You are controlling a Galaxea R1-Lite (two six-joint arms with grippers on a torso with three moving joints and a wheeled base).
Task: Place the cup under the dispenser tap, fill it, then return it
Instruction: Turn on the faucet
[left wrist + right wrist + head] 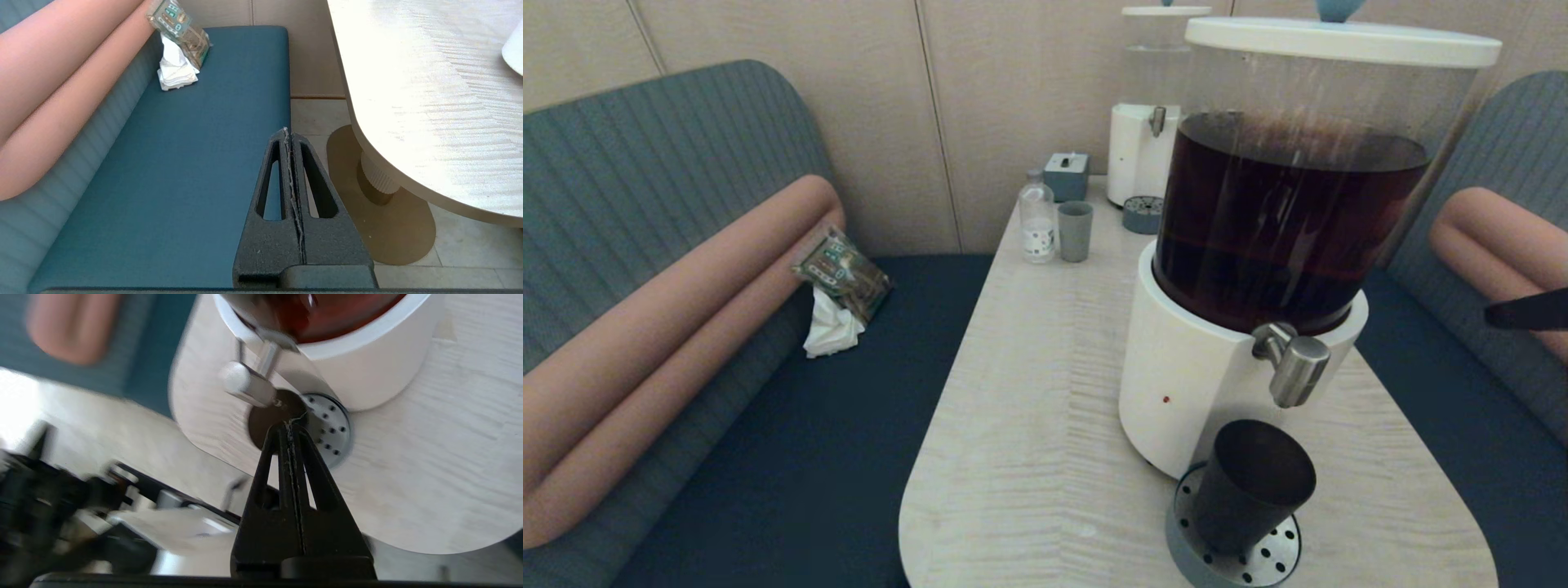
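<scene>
Head view: cup (pixel 1252 487) upright, mouth up.

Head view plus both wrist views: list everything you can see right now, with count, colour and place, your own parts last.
cup: 1, black, on the drip tray under the tap
dispenser tap: 1, brushed steel, front of the large dispenser's base
large dispenser: 1, white base, clear tank of dark brown liquid, table's near right
drip tray: 1, grey, perforated, at the large dispenser's foot
small dispenser: 1, white and clear, far end of table
small cup: 1, grey-green, beside the bottle
bottle: 1, clear, far left of table
small box: 1, grey, behind the bottle
packet with tissue: 1, green and white, left bench
table: 1, pale wood
left tool: shut, over the left bench
right tool: shut, empty, pointing toward the cup
</scene>
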